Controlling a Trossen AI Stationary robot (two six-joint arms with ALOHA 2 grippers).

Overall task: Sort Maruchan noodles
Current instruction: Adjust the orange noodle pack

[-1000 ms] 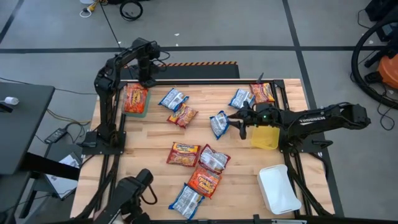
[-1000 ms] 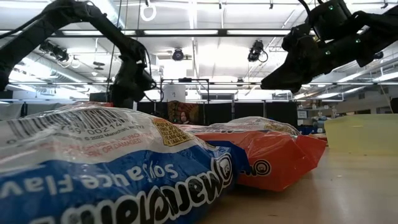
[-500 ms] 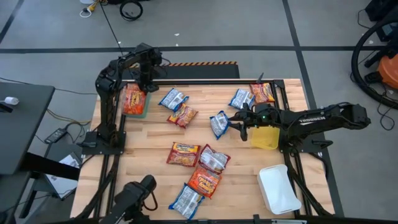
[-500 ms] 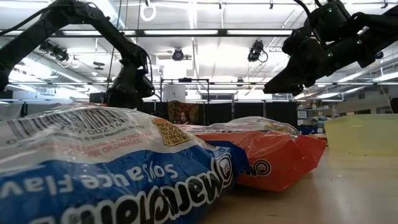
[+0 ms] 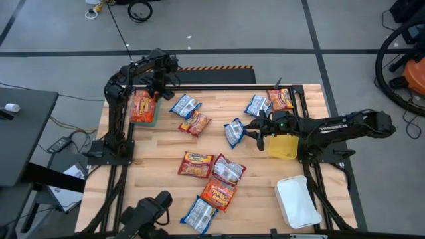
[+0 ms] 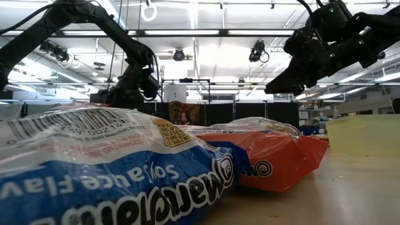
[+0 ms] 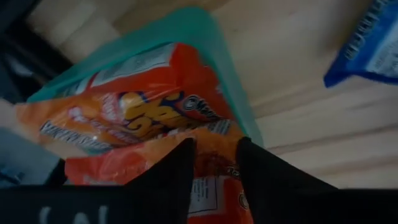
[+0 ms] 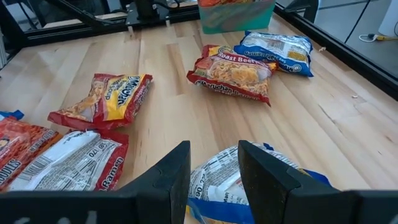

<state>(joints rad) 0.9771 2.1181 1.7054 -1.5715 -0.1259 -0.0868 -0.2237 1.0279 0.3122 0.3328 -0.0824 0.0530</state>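
Note:
Maruchan noodle packets lie scattered on the wooden table. Orange packets [image 5: 143, 106] lie stacked in the teal bin [image 5: 152, 119] at the far left. My left gripper [image 5: 158, 87] hangs over the bin's far right corner, pointing steeply down. It is open, and the orange packets [image 7: 143, 112] show below its fingers [image 7: 214, 155]. My right gripper [image 5: 251, 129] is open and hovers well above a blue-and-white packet [image 5: 234, 131] in mid-table. That packet [image 8: 242, 177] shows under its fingertips [image 8: 214, 165].
A blue packet [image 5: 184, 105] and an orange one [image 5: 194, 123] lie right of the teal bin. Several more packets [image 5: 218, 192] cluster near the front. Two packets [image 5: 269, 101] lie at the far right. A yellow bin [image 5: 283, 146] and a white bin [image 5: 297, 201] stand on the right.
My left gripper has drifted a little toward the table's front, over the teal bin, and has rolled about its own axis. The packets lie as before.

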